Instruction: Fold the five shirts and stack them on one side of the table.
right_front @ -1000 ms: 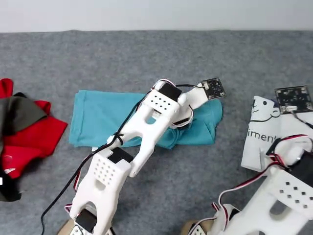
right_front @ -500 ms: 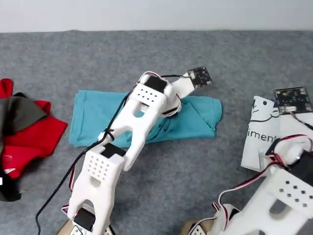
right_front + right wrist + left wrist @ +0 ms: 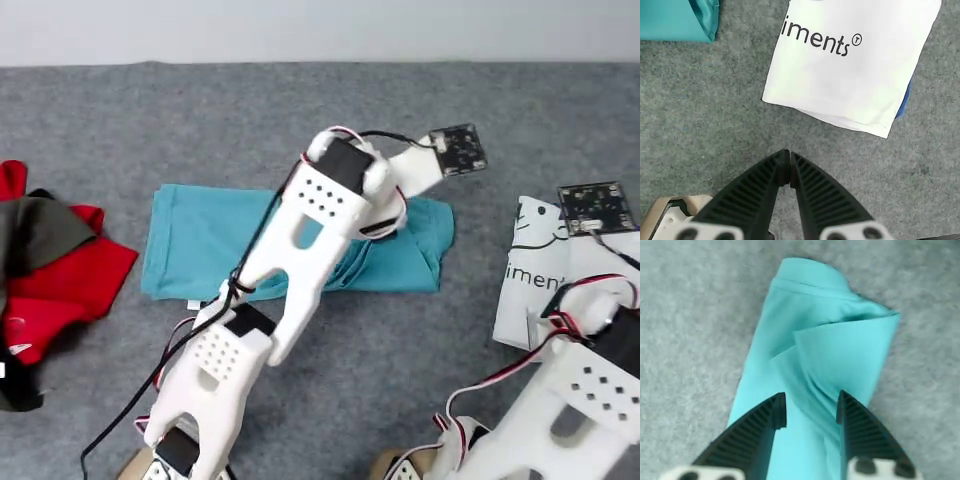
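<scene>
High view: the left arm (image 3: pixel 320 210) stretches over the teal shirt (image 3: pixel 200 240), a half-folded band on the table, probably to take its next fold. The white shirt (image 3: pixel 530 290) lies folded by the right arm (image 3: pixel 590 390), likely starting the stack.

Left wrist view: the left gripper (image 3: pixel 810 407) hangs part-open and empty above the teal shirt, with a loose flap just ahead of its tips.

Right wrist view: the right gripper (image 3: pixel 790 155) is closed on nothing, parked short of the white shirt. Blue cloth (image 3: pixel 903 102) peeks from under that shirt.
</scene>
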`<action>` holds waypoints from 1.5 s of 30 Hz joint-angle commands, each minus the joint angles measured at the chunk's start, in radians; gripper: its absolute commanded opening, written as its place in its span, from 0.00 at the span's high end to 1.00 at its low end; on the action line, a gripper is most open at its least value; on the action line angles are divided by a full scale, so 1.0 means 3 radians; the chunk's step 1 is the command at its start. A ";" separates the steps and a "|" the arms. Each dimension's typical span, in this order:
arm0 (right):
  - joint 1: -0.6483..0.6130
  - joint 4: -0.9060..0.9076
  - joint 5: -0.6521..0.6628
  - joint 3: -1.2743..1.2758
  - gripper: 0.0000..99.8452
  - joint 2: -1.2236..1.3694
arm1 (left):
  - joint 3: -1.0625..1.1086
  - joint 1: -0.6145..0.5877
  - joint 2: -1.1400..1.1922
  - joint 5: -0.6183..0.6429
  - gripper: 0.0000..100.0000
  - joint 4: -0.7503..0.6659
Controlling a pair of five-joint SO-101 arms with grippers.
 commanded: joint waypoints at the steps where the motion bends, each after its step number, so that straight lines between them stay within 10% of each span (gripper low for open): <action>1: 0.0033 0.0130 -0.0031 -0.0020 0.99 -0.0079 | 0.0274 0.0133 -0.0199 0.0041 0.83 0.0097; 23: 0.0023 0.0125 -0.0015 -0.0015 0.99 -0.0074 | 0.1194 -0.0798 0.0389 0.0031 0.83 -0.0343; 45: 0.0023 0.0130 -0.0031 -0.0031 0.99 -0.0079 | 0.0386 -0.0465 -0.0061 0.0128 0.83 0.0082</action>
